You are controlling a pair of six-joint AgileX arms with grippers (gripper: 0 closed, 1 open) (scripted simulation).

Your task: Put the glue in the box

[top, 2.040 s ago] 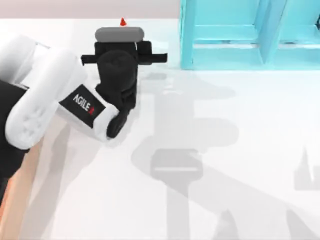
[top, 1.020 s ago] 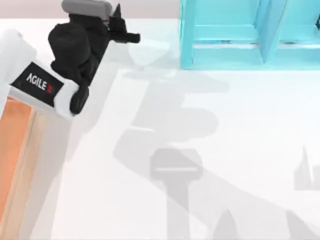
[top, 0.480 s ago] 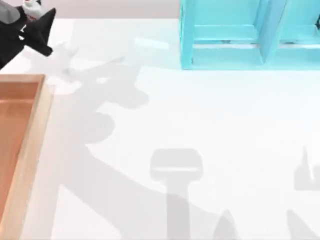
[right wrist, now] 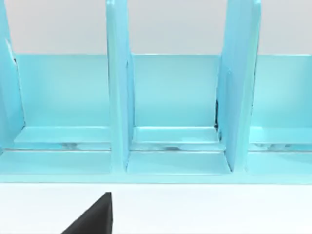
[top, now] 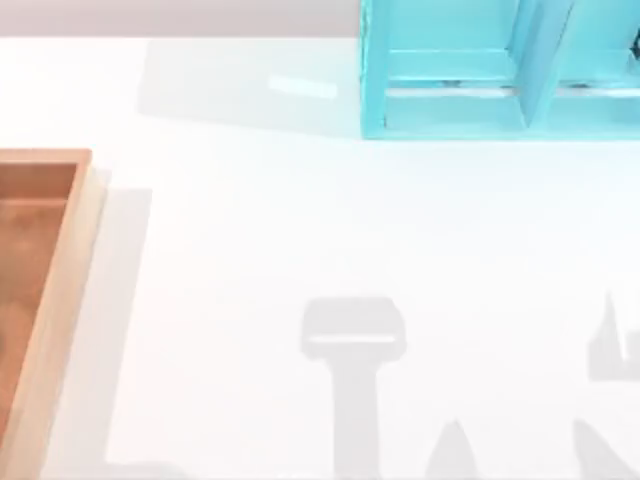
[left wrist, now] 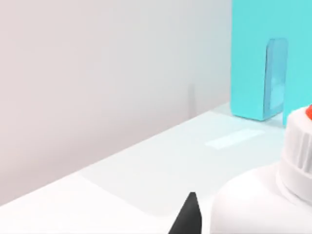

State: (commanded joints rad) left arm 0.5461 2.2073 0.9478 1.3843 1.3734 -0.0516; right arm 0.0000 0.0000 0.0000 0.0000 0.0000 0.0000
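The glue, a white squeeze bottle with a ribbed collar and a red-orange cap, sits very close in the left wrist view. My left gripper is shut on it, with one black fingertip beside the bottle's body. The bottle hangs above the white table, with the wall behind it. At the left edge of the top view lies the box, light brown wood with an orange-brown floor and its top open. My right gripper shows as a dark wedge in front of the shelf unit.
A turquoise-blue shelf unit with upright dividers stands at the table's back right; its compartments face the right wrist camera. Arm shadows fall on the white table along its front.
My left arm has swung left with the glue and left the top view. The box's far corner, covered by the arm before, now lies open.
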